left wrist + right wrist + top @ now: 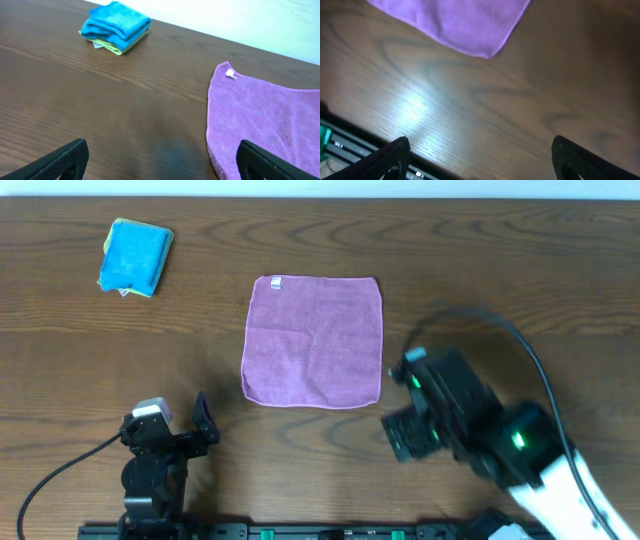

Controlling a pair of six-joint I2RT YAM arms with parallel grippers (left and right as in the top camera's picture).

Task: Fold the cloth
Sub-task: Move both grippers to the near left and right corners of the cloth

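The purple cloth lies flat and unfolded in the middle of the wooden table, with a small white tag at its far left corner. My left gripper is open and empty, well above the table to the left of the cloth's front left corner. In the left wrist view the cloth lies ahead of the right finger, and the jaws are wide apart. My right gripper is open and empty, just right of the cloth's front right corner. In the right wrist view that corner lies beyond the open jaws.
A folded stack of blue and yellow-green cloths sits at the far left of the table and also shows in the left wrist view. The table's front edge and a black rail lie close to the right gripper.
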